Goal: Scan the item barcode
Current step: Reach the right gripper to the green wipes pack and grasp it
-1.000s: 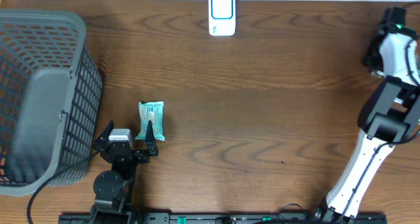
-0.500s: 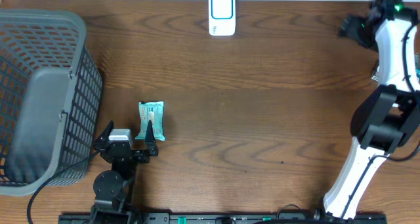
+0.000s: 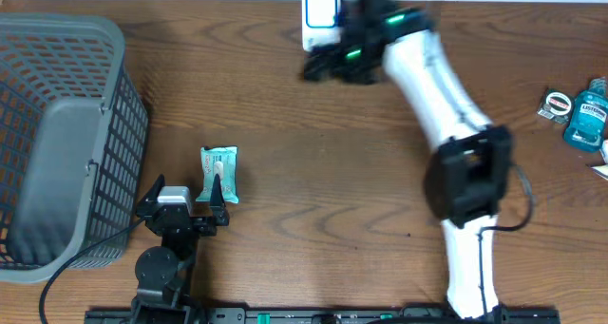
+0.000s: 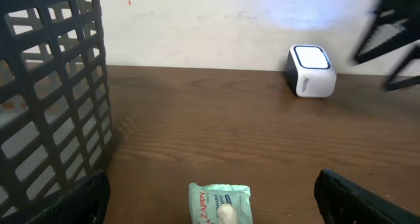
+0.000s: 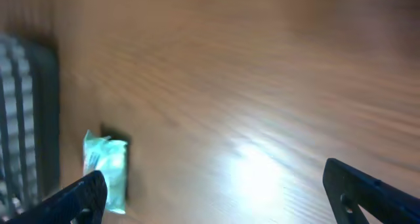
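Observation:
The item, a teal snack packet (image 3: 218, 172), lies flat on the table to the right of the basket. In the left wrist view the packet (image 4: 220, 203) sits low in the middle, just ahead of my left gripper (image 4: 220, 209), whose jaws stand open and empty. The white scanner with a blue face (image 3: 321, 20) stands at the far edge of the table. My right gripper (image 3: 328, 63) hovers blurred just below the scanner, open with nothing in it. In the right wrist view the packet (image 5: 105, 168) shows at lower left, far below the right gripper (image 5: 216, 198).
A grey mesh basket (image 3: 57, 134) fills the left side. A blue bottle (image 3: 584, 115) and a small round pack (image 3: 556, 104) lie at the right edge. The right arm's white link (image 3: 432, 77) stretches diagonally over the middle right.
The right arm has swung from the far right edge across to the top middle beside the scanner, uncovering the items at the right edge. The left arm and the packet have not moved.

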Action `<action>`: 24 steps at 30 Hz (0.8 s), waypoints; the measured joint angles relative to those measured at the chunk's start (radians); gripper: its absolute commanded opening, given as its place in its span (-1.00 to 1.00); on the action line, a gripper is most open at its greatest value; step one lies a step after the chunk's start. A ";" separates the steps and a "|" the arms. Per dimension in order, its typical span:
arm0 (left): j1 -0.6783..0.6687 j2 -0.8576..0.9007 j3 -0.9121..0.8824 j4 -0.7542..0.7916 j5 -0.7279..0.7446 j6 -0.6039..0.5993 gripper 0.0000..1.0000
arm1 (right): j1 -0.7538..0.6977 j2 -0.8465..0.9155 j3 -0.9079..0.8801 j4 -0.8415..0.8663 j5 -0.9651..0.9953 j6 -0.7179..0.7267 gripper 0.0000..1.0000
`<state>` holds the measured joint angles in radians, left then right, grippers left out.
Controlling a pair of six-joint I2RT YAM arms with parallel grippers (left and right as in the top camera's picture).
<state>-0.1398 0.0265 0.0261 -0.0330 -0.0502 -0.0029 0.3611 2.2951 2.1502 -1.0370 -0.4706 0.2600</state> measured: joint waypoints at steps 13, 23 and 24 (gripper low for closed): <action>0.000 0.000 0.000 0.000 0.000 0.000 0.96 | 0.480 0.117 -0.013 0.219 0.251 0.009 0.98; 0.000 0.000 0.000 0.000 0.000 0.000 0.95 | 0.592 0.185 -0.017 0.224 0.418 0.019 0.98; 0.000 0.000 0.000 0.000 0.000 0.000 0.95 | 0.599 0.188 -0.017 0.215 0.431 0.026 0.97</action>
<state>-0.1398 0.0265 0.0261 -0.0334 -0.0505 -0.0029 0.9600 2.4828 2.1330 -0.8223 -0.0395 0.2855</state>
